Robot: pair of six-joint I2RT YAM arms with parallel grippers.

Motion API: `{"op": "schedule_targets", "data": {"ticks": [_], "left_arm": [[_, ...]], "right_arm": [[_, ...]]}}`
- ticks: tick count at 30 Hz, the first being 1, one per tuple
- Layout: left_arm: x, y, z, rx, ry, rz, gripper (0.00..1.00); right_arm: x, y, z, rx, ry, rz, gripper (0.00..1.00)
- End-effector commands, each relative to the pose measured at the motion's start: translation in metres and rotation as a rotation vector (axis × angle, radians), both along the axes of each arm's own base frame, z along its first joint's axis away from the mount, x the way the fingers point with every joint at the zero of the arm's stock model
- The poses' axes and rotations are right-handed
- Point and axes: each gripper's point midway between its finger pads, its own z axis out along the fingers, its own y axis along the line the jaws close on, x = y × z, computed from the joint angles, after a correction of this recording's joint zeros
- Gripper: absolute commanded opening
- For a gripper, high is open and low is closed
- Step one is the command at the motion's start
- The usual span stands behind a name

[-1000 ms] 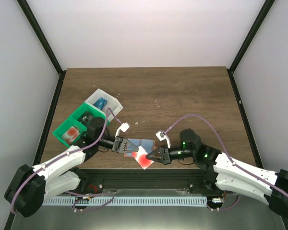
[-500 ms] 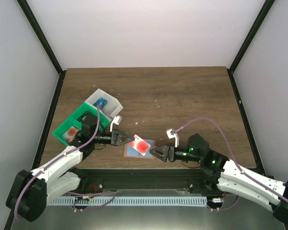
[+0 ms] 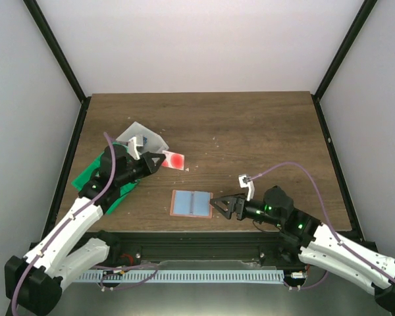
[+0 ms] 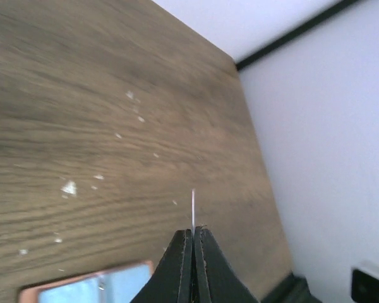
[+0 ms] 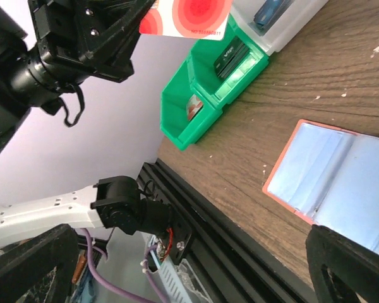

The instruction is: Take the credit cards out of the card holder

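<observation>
Left gripper pinches the red-white card, jutting past its tips. Right gripper stands wide, holder lying open just ahead. Behind the left jaws, probably a blue card in a tray.

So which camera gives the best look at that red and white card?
The top external view: the whole red and white card shows face-up, pinched at one end by the left pincer. The left wrist view sees it edge-on, as a thin line. The right wrist view shows it larger but cropped at the top.
</observation>
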Motion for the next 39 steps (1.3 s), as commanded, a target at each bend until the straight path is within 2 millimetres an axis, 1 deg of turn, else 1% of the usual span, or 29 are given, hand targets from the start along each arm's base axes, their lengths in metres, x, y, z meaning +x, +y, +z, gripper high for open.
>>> {"op": "schedule_targets", "data": {"ticks": [1,2,4,6,9,12,16,23,26,32,34,39], "left_arm": [[0.018,0.049,-0.004,0.092,0.003,0.302,0.0],[0.019,0.057,-0.007,0.112,0.014,0.345,0.0],[0.02,0.084,-0.017,0.166,0.068,0.469,0.0],[0.016,0.104,-0.028,0.193,0.131,0.539,0.0],[0.009,0.13,-0.033,0.194,0.166,0.619,0.0],[0.005,0.15,-0.038,0.189,0.181,0.678,0.0],[0.001,0.182,-0.051,0.227,0.236,0.774,0.0],[-0.006,0.228,-0.056,0.298,0.277,0.966,0.0],[-0.012,0.25,-0.049,0.347,0.258,1.072,0.0],[-0.032,0.276,-0.049,0.424,0.265,1.226,0.0],[-0.032,0.281,-0.047,0.456,0.248,1.243,0.0],[-0.02,0.284,-0.038,0.519,0.175,1.206,0.0]], "right_arm": [[0.006,-0.004,0.008,-0.027,-0.059,-0.027,1.0],[0.005,-0.002,0.008,-0.034,-0.068,-0.016,1.0],[0.005,0.0,0.006,-0.053,-0.076,-0.001,1.0],[0.005,0.002,0.002,-0.067,-0.074,0.01,1.0],[0.003,0.005,-0.001,-0.069,-0.074,0.03,1.0],[0.003,0.007,-0.002,-0.076,-0.079,0.041,1.0],[0.004,0.01,0.002,-0.099,-0.102,0.053,1.0],[0.005,0.013,0.002,-0.122,-0.102,0.068,1.0],[0.003,0.014,0.002,-0.116,-0.095,0.08,1.0],[0.004,0.012,0.003,-0.135,-0.105,0.078,1.0],[0.002,0.013,0.005,-0.131,-0.11,0.088,1.0],[0.001,0.015,0.004,-0.137,-0.104,0.102,1.0]]}}
